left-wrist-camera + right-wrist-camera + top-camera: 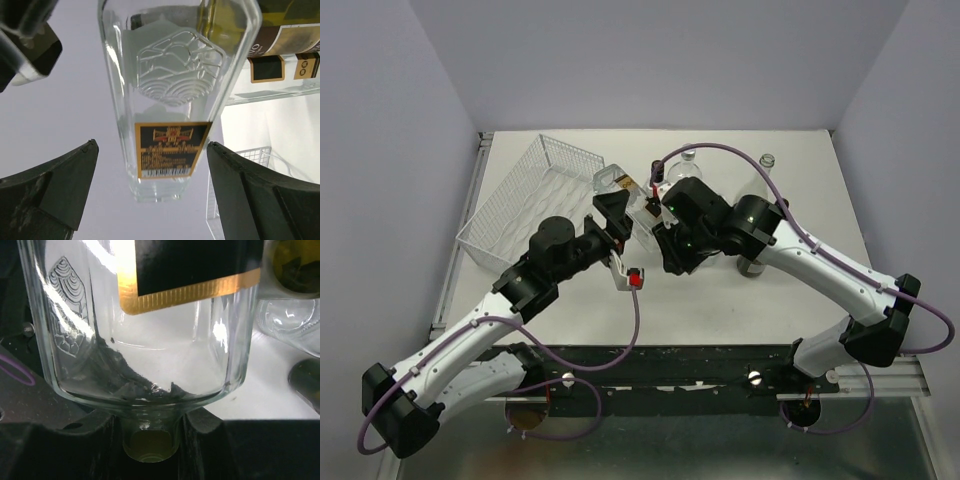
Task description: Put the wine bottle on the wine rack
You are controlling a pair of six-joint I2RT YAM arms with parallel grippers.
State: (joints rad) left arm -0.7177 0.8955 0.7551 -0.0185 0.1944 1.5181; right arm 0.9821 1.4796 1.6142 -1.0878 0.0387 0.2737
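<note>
White table (720,300) bears wine rack (535,195); lilac walls (650,60).

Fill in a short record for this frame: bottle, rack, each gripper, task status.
wine bottle: clear glass, black and gold label, held beside the rack
right gripper: closed on the bottle's neck
left gripper: open, fingers either side of the bottle's base, not touching
wine rack: white wire, back left, no bottle on it
status: bottle not yet on rack
</note>
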